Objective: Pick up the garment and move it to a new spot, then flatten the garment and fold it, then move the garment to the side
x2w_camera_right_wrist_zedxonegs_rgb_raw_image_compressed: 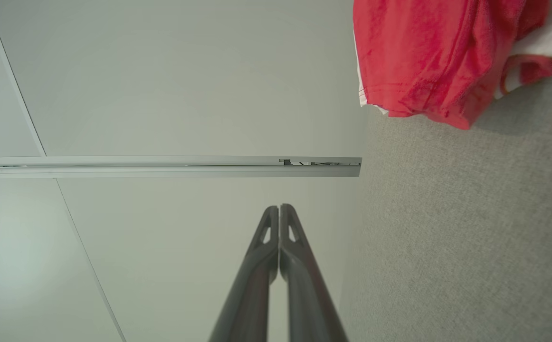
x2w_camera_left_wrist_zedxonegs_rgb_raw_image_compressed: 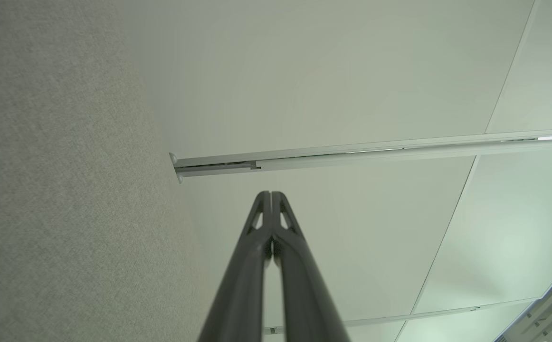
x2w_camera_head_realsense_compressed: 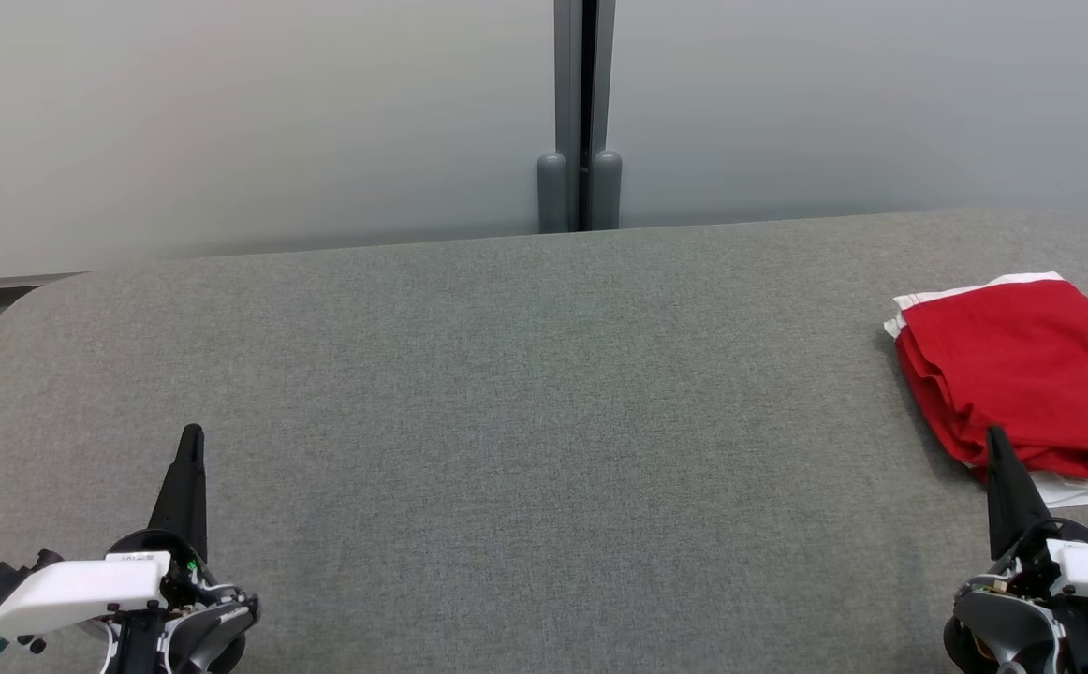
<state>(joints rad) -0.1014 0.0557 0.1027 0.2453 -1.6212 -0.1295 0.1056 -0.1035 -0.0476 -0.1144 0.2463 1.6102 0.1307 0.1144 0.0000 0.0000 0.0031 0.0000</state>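
Right gripper - fingers pressed together, nothing in them. It is parked over the near right part of the grey felt table, pointing toward the table's far edge. Left gripper is the same: fingers together and empty, over the table's near left part. I read both as a rest pose, tucked in low so the table's middle is open to my camera.

The task's thing is a red garment with white trim, shorts or a tee, I can't tell which. It lies at the table's right end in a stacked, roughly squared bundle, with white showing along its far edge and under its near edge. Part of it runs off the head view to the right.

From the head, the right gripper's tip overlaps the garment's near hem. The right wrist view shows the fingertips apart from the cloth, with bare felt between them. So it is near but not touching.

My judgement - the bundle looks folded and already sits off to the table's side, so this could be the finished state. Some edges are rumpled, so it could equally be the starting heap. If it's the start, the right arm is the one to reach, as it is closest.
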